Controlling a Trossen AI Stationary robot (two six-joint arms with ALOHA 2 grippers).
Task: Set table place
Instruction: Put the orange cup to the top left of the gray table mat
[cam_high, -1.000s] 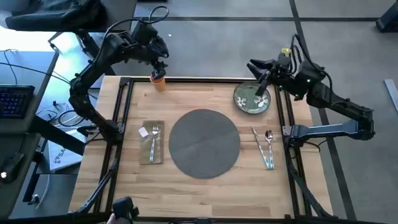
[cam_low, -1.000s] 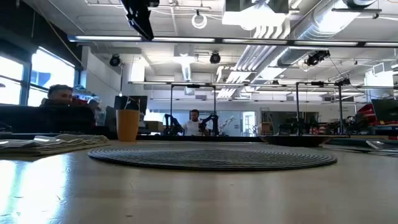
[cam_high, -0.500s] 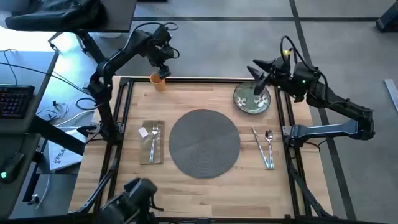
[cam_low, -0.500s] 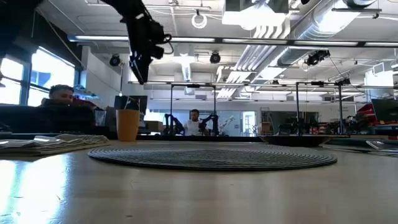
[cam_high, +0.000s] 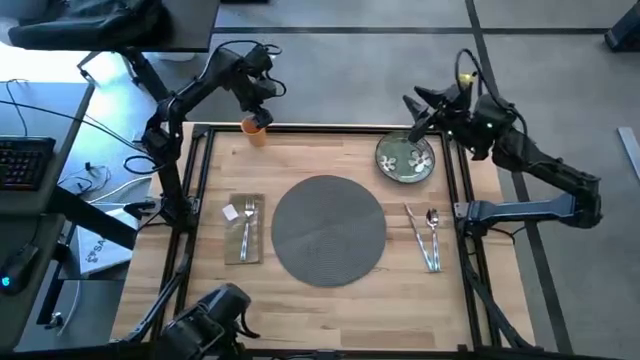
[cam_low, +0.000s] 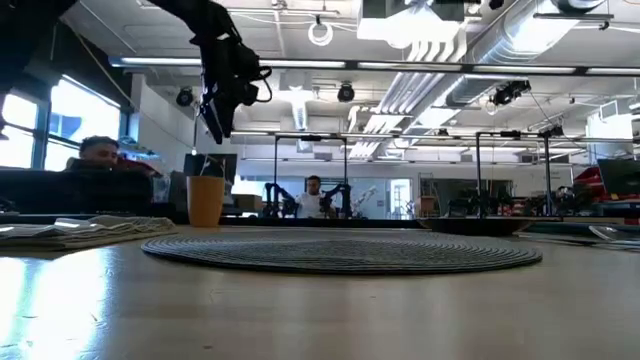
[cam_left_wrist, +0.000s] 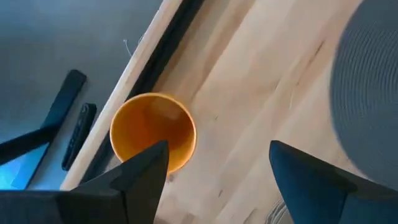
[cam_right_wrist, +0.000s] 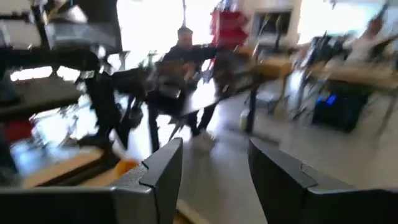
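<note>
A half-laid setting spreads across the table (cam_high: 330, 310), its butcher-block top framed in black metal. At centre lies the round dark-grey woven placemat (cam_high: 328, 229), bare, with nothing yet placed on it. The green plate (cam_high: 405, 158) with white flowers sits in the far right corner, well apart from the mat, so moving it onto the mat appears to be the main job outstanding. On the left of the mat the beige napkin (cam_high: 245, 229) lies flat with the silver fork (cam_high: 248, 222) on top of it; on the right the knife (cam_high: 416, 230) and spoon (cam_high: 432, 225) lie side by side near the mat, seemingly already in position. The small orange cup (cam_high: 256, 130) stands upright at the far left edge of the table, away from the mat, and probably has to come closer.

The left gripper (cam_left_wrist: 217, 155) hangs above the cup with its fingers spread wide and empty, the cup's open mouth visible below it. The right gripper (cam_high: 420, 108) is held up high beyond the plate, pointing out across the room, its fingers parted and holding nothing. People sit at desks in the room beyond the table.
</note>
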